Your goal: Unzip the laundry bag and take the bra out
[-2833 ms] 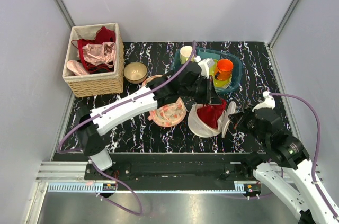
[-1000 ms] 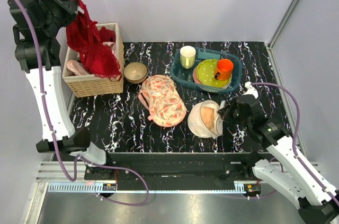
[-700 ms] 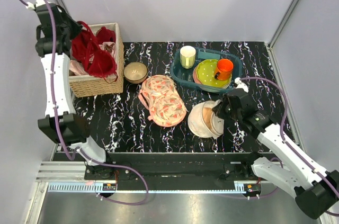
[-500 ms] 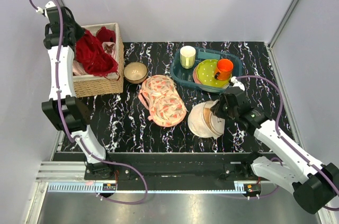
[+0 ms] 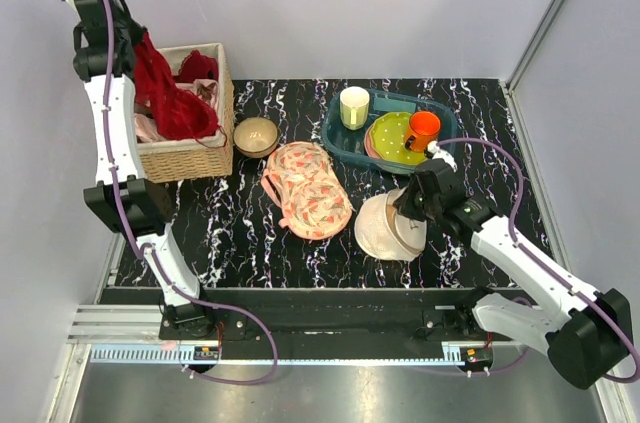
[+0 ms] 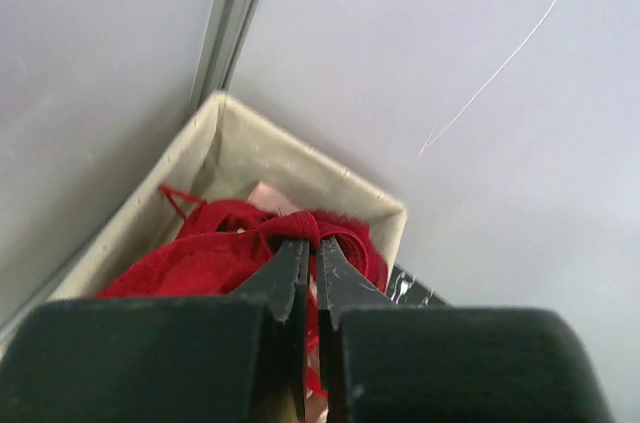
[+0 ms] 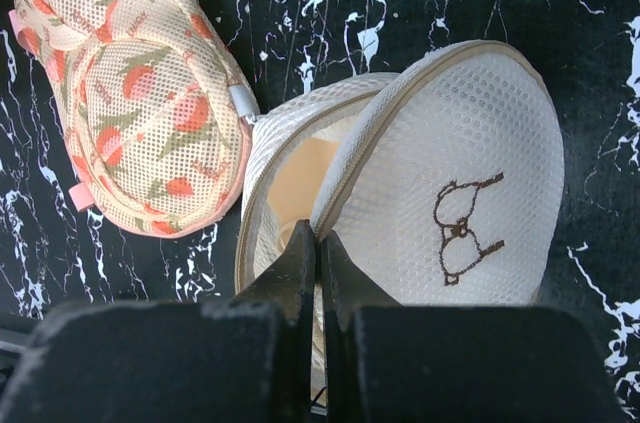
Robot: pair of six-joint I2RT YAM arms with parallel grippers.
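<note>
The white mesh laundry bag (image 5: 385, 228) lies open at the front right of the table. Its lid (image 7: 460, 193), printed with a small bra outline, is raised. My right gripper (image 5: 405, 208) is shut on the zip edge of that lid, as the right wrist view (image 7: 318, 238) shows, and the bag's inside looks pale and empty. My left gripper (image 5: 135, 43) is high at the back left, shut on a red bra (image 5: 165, 93). The bra hangs from the jaws into the wicker basket (image 5: 190, 155). In the left wrist view the gripper (image 6: 312, 243) pinches the bra (image 6: 200, 253) above the basket's liner (image 6: 300, 168).
A flat peach floral mesh pouch (image 5: 308, 188) lies just left of the bag and shows in the right wrist view (image 7: 130, 93). A teal tray (image 5: 345, 138) at the back holds a cream cup, a green plate and an orange cup. A small bowl (image 5: 257, 135) stands beside the basket.
My left arm carried the red bra from the bag to the basket and still holds it high there. My right gripper moved left and closed on the bag's lid edge.
</note>
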